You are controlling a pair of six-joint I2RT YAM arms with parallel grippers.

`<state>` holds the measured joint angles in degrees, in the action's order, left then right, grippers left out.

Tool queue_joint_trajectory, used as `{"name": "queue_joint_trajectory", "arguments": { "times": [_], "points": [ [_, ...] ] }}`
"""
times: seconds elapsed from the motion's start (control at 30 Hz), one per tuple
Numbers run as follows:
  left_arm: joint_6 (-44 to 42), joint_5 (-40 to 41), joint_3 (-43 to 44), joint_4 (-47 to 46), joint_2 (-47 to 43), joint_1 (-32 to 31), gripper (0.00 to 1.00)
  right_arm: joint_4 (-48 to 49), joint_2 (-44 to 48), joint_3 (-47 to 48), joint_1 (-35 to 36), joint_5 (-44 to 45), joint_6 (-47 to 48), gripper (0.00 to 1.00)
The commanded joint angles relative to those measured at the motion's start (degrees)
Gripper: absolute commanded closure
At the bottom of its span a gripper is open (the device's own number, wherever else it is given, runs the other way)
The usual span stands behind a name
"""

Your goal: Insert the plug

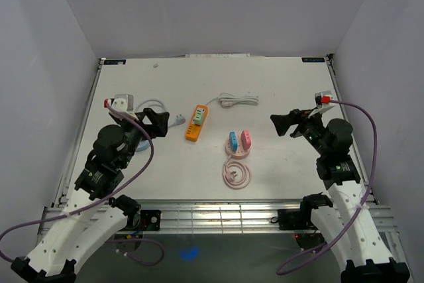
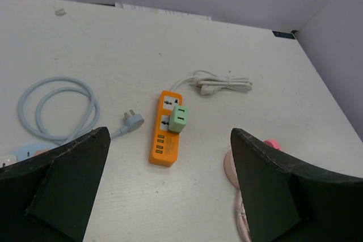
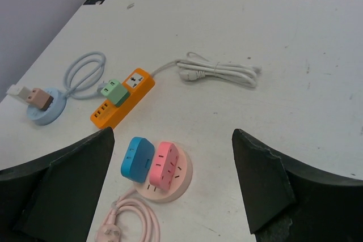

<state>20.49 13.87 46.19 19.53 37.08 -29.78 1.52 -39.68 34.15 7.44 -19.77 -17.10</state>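
White matte tabletop [image 1: 278, 91], nearest first: I read the left gripper [image 1: 161, 124] and right gripper [image 1: 279, 126] as both spread wide and empty. Beyond the left one, the pale-blue moulded three-pin plug [image 2: 134, 120] lies just left of the glossy orange rectangular plastic power strip [image 2: 160, 148]. Risk: its springy coiled cable [image 2: 57, 80] could twist the pins off-axis.

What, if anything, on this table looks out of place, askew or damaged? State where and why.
Nothing looks damaged or spilled. The oddity is the pale blue plug: it lies loose on the table beside the orange power strip, in no socket. The strip also sits slightly askew to the table edges.
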Motion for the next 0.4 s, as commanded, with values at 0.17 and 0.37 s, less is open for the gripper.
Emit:
{"name": "queue_joint_trajectory", "arguments": {
  "times": [0.17,0.37],
  "points": [
    [-5.5,4.8,-4.7,-5.1,-10.4,0.2,0.02,3.6,10.9,-3.9,-0.3,9.2,3.3,0.11],
    [-5.6,5.6,-5.9,-4.9,-12.6,0.2,0.02,1.6,10.2,-2.2,-0.3,8.2,3.3,0.11]
  ]
}}
